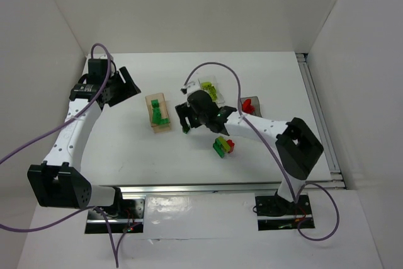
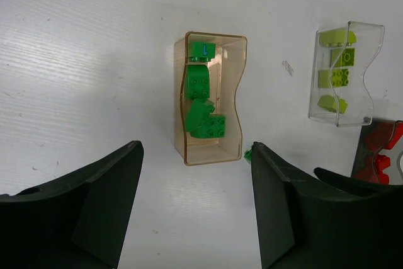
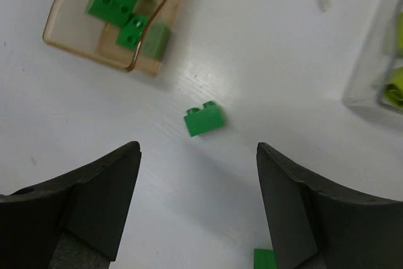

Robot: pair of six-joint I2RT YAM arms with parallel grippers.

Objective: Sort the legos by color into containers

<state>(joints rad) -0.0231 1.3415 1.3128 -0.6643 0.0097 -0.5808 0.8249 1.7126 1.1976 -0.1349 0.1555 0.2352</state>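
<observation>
Step in hand: greens into the peach tray (image 2: 214, 152). One dark green brick (image 3: 206, 120) lies loose on the table (image 3: 302, 29), outside the tray. In the right wrist view it sits at frame centre, just off the tray's lower-right corner, between it and the clear tray (image 3: 378, 74) at the right edge. It touches neither.

Right gripper (image 3: 197, 168) hangs directly over the brick, jaws spread wide with nothing between them: released and empty. Left gripper (image 2: 196, 181) is likewise spread and empty, hovering over bare table beside the peach tray. In the top view it's upper left, well apart from the brick.

Brick pose: looks tipped on its side. Two studs show on its upper edge, so the studs point toward the top of the right wrist frame, not at the camera. Long axis runs roughly left-right in that frame, right end tilted slightly up. That's about in line with the jaw gap, so the fingers would close on the short ends.

Next move, my read:
- Turn the wrist to pinch across the narrow faces, or accept the long grip.
- Drop straight down, pinch and lift.
- Carry toward frame upper left and release inside the walls.

The green bricks (image 2: 203, 86) already there leave a good bit of bare floor.

Not yet sorted: the mixed stack (image 1: 223, 146) of green, lime and red, lower centre in the top view.
</observation>
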